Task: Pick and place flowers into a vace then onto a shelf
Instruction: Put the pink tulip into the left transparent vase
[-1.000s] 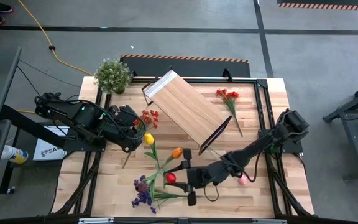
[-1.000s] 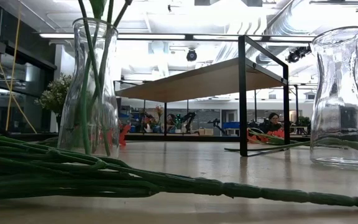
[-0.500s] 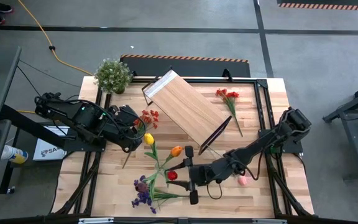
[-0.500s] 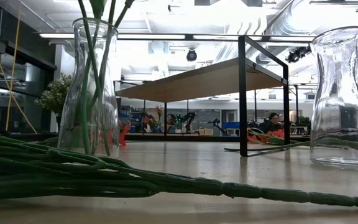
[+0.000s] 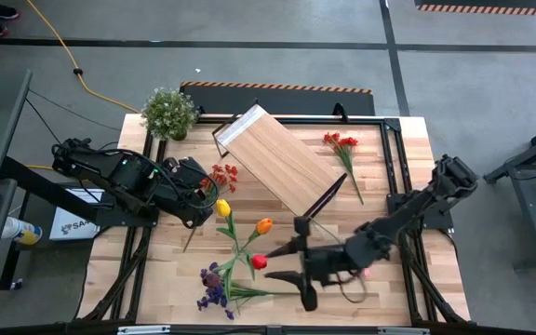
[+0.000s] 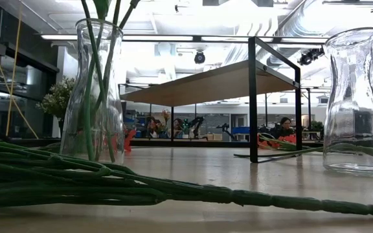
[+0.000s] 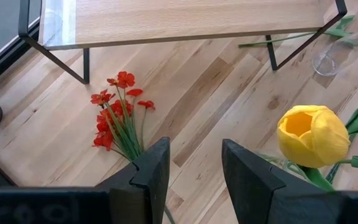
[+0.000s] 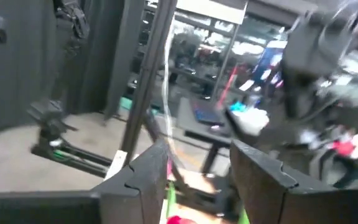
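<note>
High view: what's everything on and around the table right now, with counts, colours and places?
Shelf: one, light wood on black frame, table centre.
Potted plant: one, green, far left corner.
Red sprays: two; one by the left gripper, one right of the shelf.
Tulips: yellow, orange, red, near the front centre.
Purple spray: one, front.
Glass vases: two in the low view, left holding stems, right.
Left gripper: beside the shelf's left end.
Right gripper: open, at the red tulip.
</note>
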### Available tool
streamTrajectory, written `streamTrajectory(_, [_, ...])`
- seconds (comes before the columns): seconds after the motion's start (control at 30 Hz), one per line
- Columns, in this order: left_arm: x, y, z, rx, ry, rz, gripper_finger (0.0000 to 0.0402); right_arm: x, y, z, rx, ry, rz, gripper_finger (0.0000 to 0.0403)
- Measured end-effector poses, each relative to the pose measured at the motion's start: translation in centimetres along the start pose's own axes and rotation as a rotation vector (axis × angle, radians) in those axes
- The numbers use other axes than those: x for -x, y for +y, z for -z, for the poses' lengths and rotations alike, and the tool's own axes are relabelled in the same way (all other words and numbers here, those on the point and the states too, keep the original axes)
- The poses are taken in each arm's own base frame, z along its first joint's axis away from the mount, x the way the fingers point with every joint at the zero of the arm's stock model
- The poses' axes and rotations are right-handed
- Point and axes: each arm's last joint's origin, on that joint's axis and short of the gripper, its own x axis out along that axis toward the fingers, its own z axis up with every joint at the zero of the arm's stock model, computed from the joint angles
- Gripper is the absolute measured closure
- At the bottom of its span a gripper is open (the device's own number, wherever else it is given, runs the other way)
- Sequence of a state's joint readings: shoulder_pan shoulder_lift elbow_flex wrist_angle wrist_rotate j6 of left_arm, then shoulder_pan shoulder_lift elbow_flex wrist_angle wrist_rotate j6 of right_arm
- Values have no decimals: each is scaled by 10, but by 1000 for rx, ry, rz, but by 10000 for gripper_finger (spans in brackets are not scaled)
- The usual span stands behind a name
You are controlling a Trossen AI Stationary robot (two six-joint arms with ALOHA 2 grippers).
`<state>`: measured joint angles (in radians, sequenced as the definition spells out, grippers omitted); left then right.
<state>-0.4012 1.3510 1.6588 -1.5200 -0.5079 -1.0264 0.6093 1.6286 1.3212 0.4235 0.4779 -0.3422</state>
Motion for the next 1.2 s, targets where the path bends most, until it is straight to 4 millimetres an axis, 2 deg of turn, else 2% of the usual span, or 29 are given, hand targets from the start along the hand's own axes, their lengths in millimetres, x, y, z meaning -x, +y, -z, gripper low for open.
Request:
streamTrajectory(0.2, [0, 0, 0, 0, 0, 0, 222, 40, 12, -27, 137, 115, 150, 249])
streamTrajectory(0.37, [0, 0, 0, 1, 0, 0, 222, 73, 20, -40, 180, 235, 321, 251])
streamTrajectory(0.63, [0, 0, 0, 28, 1, 2, 222, 107, 28, -55, 162, 324, 592, 251])
streamTrajectory(0.7, [0, 0, 0, 32, 5, 5, 222, 111, 29, -57, 140, 339, 657, 251])
streamTrajectory(0.9, [-1, -2, 0, 38, 22, 20, 222, 116, 30, -63, 55, 305, 657, 252])
streamTrajectory(1.2, [-1, -6, -1, 55, 51, 68, 222, 111, 24, -56, 145, 344, 669, 252])
